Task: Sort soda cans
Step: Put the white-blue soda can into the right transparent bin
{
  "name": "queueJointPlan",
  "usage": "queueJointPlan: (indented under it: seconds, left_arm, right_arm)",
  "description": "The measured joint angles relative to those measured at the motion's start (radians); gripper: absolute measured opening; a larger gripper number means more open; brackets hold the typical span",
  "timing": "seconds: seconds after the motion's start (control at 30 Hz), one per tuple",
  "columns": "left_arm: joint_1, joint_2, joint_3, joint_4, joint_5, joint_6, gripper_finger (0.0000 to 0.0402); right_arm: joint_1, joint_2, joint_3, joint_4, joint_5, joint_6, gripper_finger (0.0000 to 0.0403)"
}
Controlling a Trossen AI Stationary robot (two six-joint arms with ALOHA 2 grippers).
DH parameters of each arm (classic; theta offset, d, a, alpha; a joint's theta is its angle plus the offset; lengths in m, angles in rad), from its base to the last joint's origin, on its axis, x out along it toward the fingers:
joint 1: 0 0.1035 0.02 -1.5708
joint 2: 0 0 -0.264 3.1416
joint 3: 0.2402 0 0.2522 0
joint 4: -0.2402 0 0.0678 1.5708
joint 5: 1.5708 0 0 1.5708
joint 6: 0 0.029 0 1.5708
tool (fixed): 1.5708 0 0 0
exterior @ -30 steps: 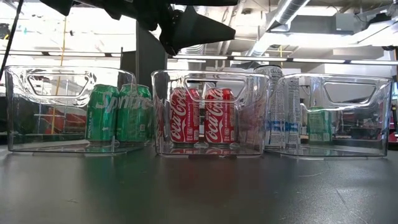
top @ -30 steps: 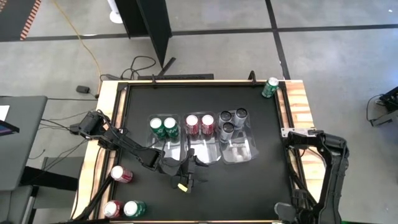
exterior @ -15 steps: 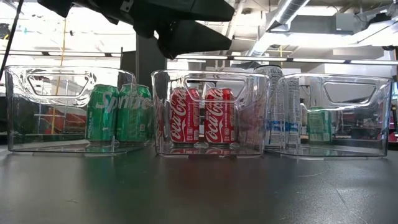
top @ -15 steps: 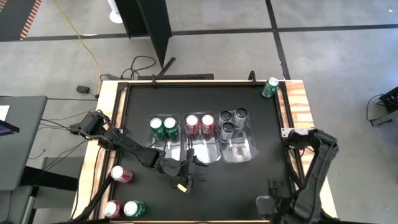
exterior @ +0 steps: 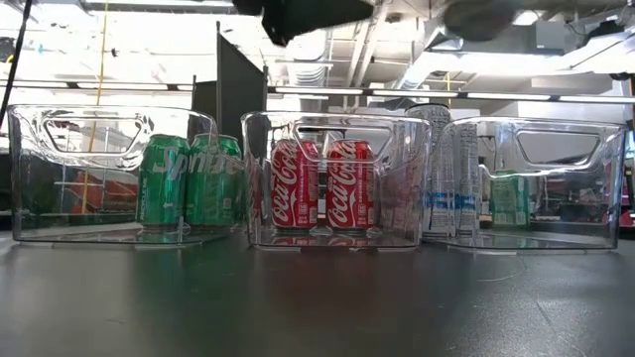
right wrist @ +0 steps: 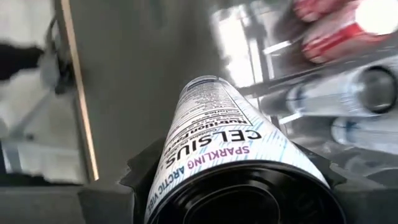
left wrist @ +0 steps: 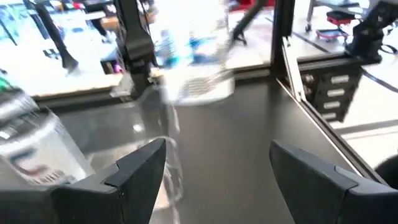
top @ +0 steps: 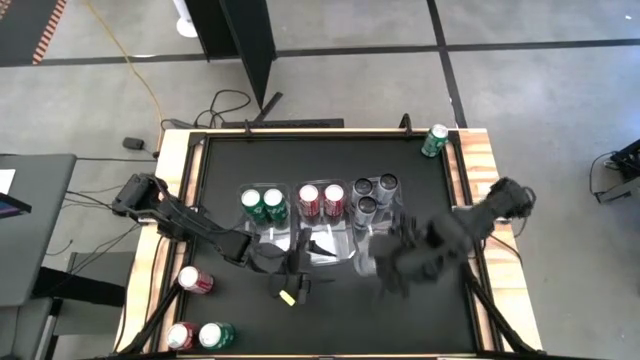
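Three clear trays stand in a row mid-table. The left tray holds two green cans (top: 262,204), the middle one two red cans (top: 321,200), and the right one three silver cans (top: 371,194). My right gripper (top: 397,262) is blurred over the right tray's near end, shut on a silver-white can (right wrist: 230,143). My left gripper (top: 290,282) (left wrist: 217,162) hangs open and empty just near of the left and middle trays. A green can (top: 434,140) stands at the far right corner. Two red cans (top: 195,281) (top: 180,335) and a green can (top: 215,335) stand at the table's near left. My right gripper has the silver-white can pinched between its two fingers (right wrist: 142,169) on the side wall (right wrist: 180,155), close to the dark end that faces the wrist camera. The can lies along the fingers and points away from the wrist. It is lifted clear of the table.
A raised wooden rim (top: 478,170) runs around the black table. The clear tray walls (exterior: 342,178) stand taller than the red and green cans. Bare black surface lies on the far side (top: 320,155) and the near right (top: 420,320).
My right arm has swung fast from the near right corner toward the right tray, carrying the silver-white can. My left gripper has risen, staying open and near the same spot. The cans in the trays have stayed put.
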Motion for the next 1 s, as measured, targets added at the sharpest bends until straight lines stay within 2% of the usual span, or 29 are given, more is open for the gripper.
queueJointPlan:
  seconds: [0.13, 0.27, 0.33, 0.43, 0.6, 0.73, 1.0]
  left_arm:
    - [-0.011, -0.051, 0.0, -0.01, -0.033, 0.02, 0.0281]
    - [-0.028, -0.087, 0.0, -0.059, -0.048, 0.021, 0.0281]
    - [-0.036, -0.102, 0.0, -0.086, -0.064, 0.022, 0.0281]
    - [-0.042, -0.124, 0.0, -0.124, -0.071, 0.036, 0.0281]
    - [-0.041, -0.152, 0.0, -0.14, -0.071, 0.061, 0.0281]
    - [-0.037, -0.165, 0.0, -0.173, -0.072, 0.065, 0.0281]
    - [-0.001, -0.207, -0.001, -0.175, -0.087, 0.085, 0.0281]
  right_arm:
    - [-0.153, -0.064, -0.004, 0.001, 0.019, 0.009, 0.0267]
    - [-0.258, -0.173, -0.112, 0.001, 0.01, 0.049, 0.0267]
    - [-0.267, -0.244, -0.211, -0.001, -0.023, 0.084, 0.0267]
    - [-0.22, -0.34, -0.362, -0.005, -0.035, 0.155, 0.0267]
    - [-0.168, -0.462, -0.537, -0.004, -0.034, 0.296, 0.0267]
    - [-0.218, -0.452, -0.603, 0.004, -0.028, 0.298, 0.0266]
    - [-0.373, -0.313, -0.606, 0.043, -0.053, 0.122, 0.0266]
